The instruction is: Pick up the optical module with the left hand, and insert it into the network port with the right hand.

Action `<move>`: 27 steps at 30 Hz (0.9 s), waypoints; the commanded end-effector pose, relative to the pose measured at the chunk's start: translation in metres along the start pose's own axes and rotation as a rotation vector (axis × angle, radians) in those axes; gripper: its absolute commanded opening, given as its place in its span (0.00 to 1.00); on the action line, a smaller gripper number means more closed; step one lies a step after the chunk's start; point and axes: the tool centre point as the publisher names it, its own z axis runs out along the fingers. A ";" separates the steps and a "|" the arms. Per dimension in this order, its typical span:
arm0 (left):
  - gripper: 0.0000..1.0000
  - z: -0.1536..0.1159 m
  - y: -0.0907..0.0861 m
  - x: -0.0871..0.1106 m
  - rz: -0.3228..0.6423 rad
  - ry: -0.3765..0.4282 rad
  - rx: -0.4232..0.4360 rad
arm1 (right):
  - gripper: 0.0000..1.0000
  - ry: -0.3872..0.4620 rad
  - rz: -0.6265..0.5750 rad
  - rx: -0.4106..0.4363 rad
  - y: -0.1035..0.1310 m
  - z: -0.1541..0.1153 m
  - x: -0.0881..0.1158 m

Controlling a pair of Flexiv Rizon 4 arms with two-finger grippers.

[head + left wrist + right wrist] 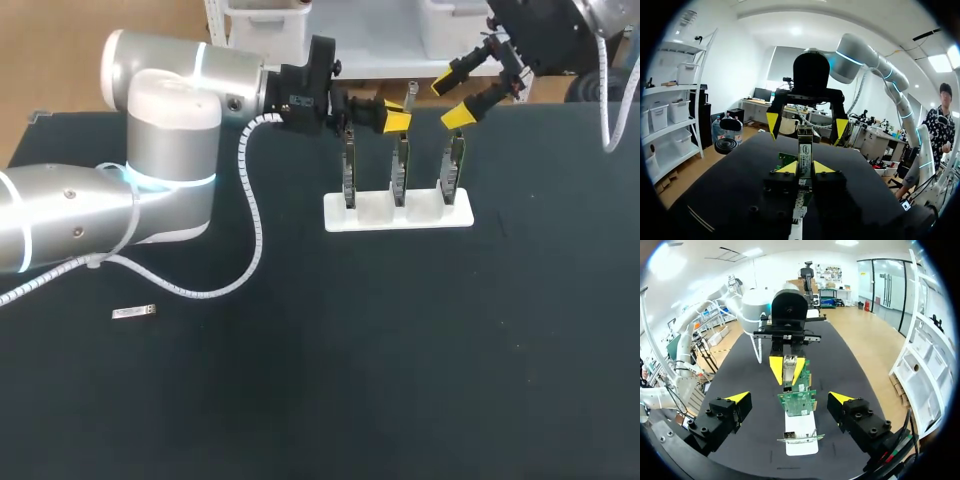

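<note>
My left gripper (pixel 396 120) hangs over the middle network card (pixel 400 172) and is shut on a silver optical module (pixel 410 95). In the left wrist view the module (pixel 805 154) sticks out from between the left gripper's yellow tips (pixel 805 168), toward my right gripper (pixel 806 125). My right gripper (pixel 452 100) stands open just right of the module, above the right card, with nothing between its fingers. In the right wrist view the open right gripper (pixel 790 398) faces the left gripper (pixel 788 371) and the module (pixel 788 362), with the cards (pixel 797 400) below.
A white stand (pixel 398 212) at the table's back middle holds three upright network cards. A second small silver module (pixel 134 313) lies flat on the black tabletop at the front left. My left arm's white cable (pixel 250 220) loops down onto the table.
</note>
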 end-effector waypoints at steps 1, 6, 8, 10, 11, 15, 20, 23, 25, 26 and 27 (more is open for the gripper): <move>0.00 0.000 0.002 -0.001 -0.001 0.003 0.003 | 1.00 -0.009 -0.005 0.047 0.009 0.001 -0.002; 0.00 0.000 0.002 -0.001 -0.001 0.003 0.003 | 1.00 -0.027 -0.014 0.055 0.008 0.004 -0.007; 0.00 0.000 0.002 -0.001 -0.001 0.003 0.003 | 1.00 -0.036 -0.018 0.056 0.007 0.006 -0.009; 0.00 0.000 0.002 -0.001 -0.001 0.003 0.003 | 1.00 -0.044 -0.023 0.057 0.006 0.007 -0.011; 0.00 0.000 0.002 -0.001 -0.001 0.003 0.003 | 1.00 -0.047 -0.025 0.057 0.006 0.007 -0.012; 0.00 0.000 0.002 -0.001 -0.001 0.003 0.003 | 1.00 -0.056 -0.034 0.054 0.003 0.010 -0.016; 0.00 0.000 0.002 -0.001 -0.001 0.003 0.003 | 1.00 -0.075 -0.036 0.038 0.001 0.011 -0.017; 0.00 0.000 0.002 -0.001 -0.001 0.003 0.003 | 1.00 -0.077 -0.038 0.032 -0.001 0.012 -0.018; 0.00 0.000 0.002 -0.001 -0.001 0.003 0.003 | 1.00 -0.085 -0.040 0.026 -0.002 0.013 -0.019; 0.00 0.000 0.002 -0.001 -0.001 0.003 0.003 | 1.00 -0.090 -0.040 0.025 -0.002 0.013 -0.020; 0.00 0.000 0.002 -0.001 -0.001 0.003 0.003 | 1.00 -0.095 -0.042 0.023 -0.003 0.013 -0.020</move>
